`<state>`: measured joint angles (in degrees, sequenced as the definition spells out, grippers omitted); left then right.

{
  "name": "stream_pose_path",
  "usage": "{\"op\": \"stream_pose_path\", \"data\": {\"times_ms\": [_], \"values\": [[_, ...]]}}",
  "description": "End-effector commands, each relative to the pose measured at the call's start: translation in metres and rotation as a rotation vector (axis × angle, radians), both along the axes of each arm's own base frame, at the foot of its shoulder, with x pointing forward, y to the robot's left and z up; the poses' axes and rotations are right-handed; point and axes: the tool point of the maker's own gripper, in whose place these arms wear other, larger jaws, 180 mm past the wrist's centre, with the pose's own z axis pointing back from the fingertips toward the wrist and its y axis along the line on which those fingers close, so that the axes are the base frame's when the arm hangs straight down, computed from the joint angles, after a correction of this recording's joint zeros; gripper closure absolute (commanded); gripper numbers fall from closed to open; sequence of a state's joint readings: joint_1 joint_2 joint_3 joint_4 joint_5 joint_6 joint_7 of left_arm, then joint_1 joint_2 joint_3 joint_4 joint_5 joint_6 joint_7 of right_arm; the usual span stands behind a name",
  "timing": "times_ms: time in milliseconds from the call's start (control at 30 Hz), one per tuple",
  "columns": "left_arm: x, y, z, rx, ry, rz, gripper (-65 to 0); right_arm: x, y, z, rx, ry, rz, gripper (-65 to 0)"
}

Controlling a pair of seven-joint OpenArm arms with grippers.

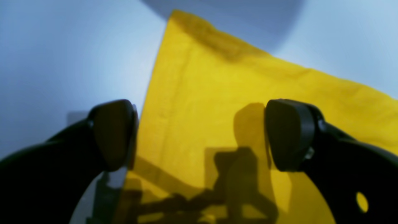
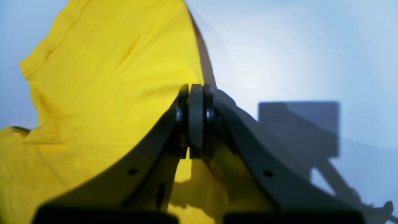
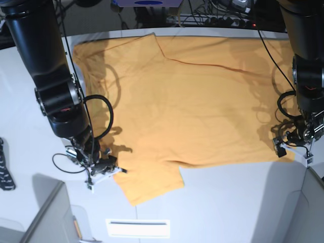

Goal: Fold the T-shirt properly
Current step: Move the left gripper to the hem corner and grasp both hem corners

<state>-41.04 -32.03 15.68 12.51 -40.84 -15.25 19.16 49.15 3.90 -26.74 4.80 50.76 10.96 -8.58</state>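
The orange-yellow T-shirt (image 3: 202, 101) lies spread flat on the white table (image 3: 228, 212). My right gripper (image 3: 112, 168) is on the base view's left, at the edge of the near sleeve. In the right wrist view it (image 2: 196, 124) is shut, with the shirt's (image 2: 108, 77) edge rising to the tips and cloth hanging under them. My left gripper (image 3: 292, 145) is on the base view's right, at the shirt's near right corner. In the left wrist view it (image 1: 202, 137) is open, just above the cloth (image 1: 217, 93), with one finger (image 1: 115, 133) over the shirt's edge.
A black strap-like object (image 3: 5, 172) lies at the table's left edge. Cables and devices (image 3: 217, 17) line the back edge. A white slot or label (image 3: 136, 228) sits at the front. Bare table (image 3: 238, 202) lies in front of the shirt.
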Motion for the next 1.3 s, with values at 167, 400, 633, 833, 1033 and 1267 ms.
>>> {"op": "stream_pose_path", "data": {"times_ms": [167,400,633,833,1033,1267], "values": [[0.0,0.005,0.005,0.011,0.003,-0.008,-34.9,0.024,-0.001,0.029,0.01,-0.078,-0.008,0.0],[0.006,-0.025,0.007,0.033,-0.041,-0.14,-1.5,0.024,0.0,0.029,0.013,-0.087,-0.007,0.0],[0.009,-0.036,0.014,0.047,-0.074,-0.195,0.0,0.025,0.0,0.045,0.028,-0.192,0.033,0.0],[0.01,-0.035,0.031,0.076,-0.119,-0.235,0.0,0.014,-0.01,0.056,-0.016,-0.219,0.017,0.0],[-0.002,-0.023,0.055,0.052,-0.235,-0.175,0.0,0.003,-0.009,0.059,-0.024,-0.21,0.024,0.0],[-0.023,-0.024,0.064,0.056,-0.282,-0.18,0.0,-0.016,-0.013,0.055,0.059,-0.195,-0.022,0.0]]}}
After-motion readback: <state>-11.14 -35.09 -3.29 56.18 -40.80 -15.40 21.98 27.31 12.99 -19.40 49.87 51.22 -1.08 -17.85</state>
